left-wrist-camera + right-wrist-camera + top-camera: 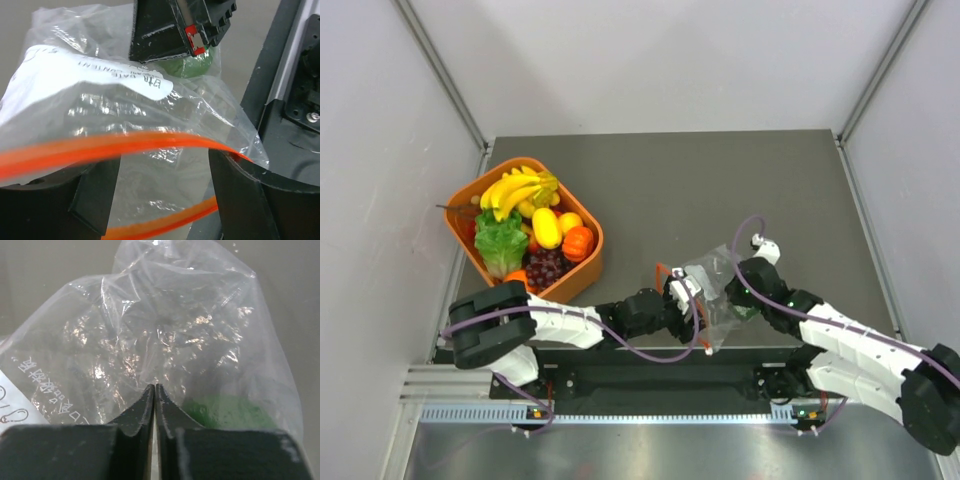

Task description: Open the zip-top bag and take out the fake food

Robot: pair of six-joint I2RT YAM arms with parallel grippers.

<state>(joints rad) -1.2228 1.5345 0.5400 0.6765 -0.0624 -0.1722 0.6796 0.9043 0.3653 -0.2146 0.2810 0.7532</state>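
My right jaws are shut on nothing, over the crinkly clear plastic zip-top bag [165,330], there to anchor it, I'd say, so the mouth can be worked. Just right of their tips, inside the bag, sits a small rounded green toy fruit [225,412]. My left jaws stand open, the thin orange zip strip [125,145] running across between them, placed to catch one lip, I judge.

Between left hand [686,297] and right hand [740,302], zip-top bag [713,280]; basket [578,283] well left.

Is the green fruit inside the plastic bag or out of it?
Inside: the green fruit shows through the clear plastic of the bag in both wrist views.
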